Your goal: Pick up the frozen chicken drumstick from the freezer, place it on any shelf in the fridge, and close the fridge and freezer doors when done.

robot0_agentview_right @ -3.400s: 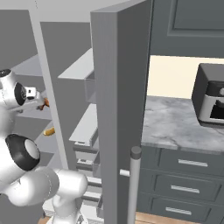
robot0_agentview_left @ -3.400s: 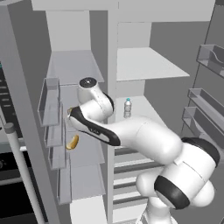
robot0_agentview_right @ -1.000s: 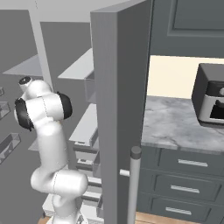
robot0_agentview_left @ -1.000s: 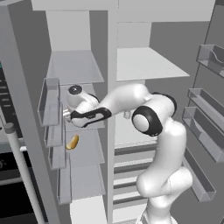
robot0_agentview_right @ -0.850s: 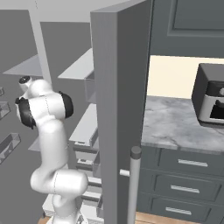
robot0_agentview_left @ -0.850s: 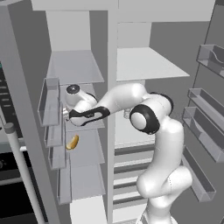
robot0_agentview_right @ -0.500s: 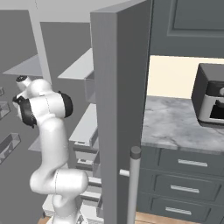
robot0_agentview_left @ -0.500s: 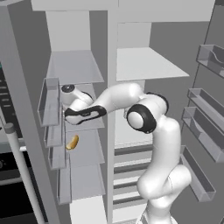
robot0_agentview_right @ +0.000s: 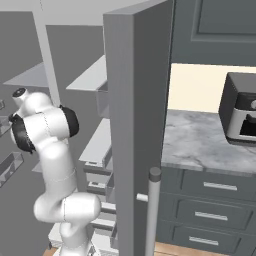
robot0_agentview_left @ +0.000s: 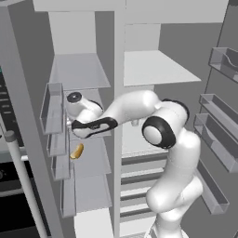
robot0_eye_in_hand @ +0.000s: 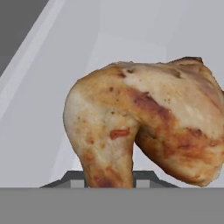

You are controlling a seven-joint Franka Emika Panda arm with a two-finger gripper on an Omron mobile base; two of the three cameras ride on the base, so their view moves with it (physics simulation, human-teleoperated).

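The frozen chicken drumstick [robot0_eye_in_hand: 144, 127] is golden brown and looms close in the hand view, its narrow end running down between my dark fingertips [robot0_eye_in_hand: 72, 180]. My gripper [robot0_eye_in_hand: 108, 183] is shut on it. In the left base view the drumstick [robot0_agentview_left: 76, 151] is hidden behind my hand, in the left compartment. My gripper [robot0_agentview_left: 73, 137] reaches down to it from the hand above. The arm [robot0_agentview_right: 42, 125] stretches left in the right base view.
The freezer door [robot0_agentview_left: 28, 153] stands open at the left with its bins [robot0_agentview_left: 55, 116] and handle [robot0_agentview_left: 21, 186]. The fridge compartment [robot0_agentview_left: 153, 69] lies right of the divider, and its open door carries bins [robot0_agentview_left: 218, 135]. That door [robot0_agentview_right: 135, 125] stands edge-on in the right base view, beside a counter [robot0_agentview_right: 210, 145].
The jaws have gone from wide open to shut on the drumstick. The hand has crept a little further left into the freezer; the drumstick lies where it did.
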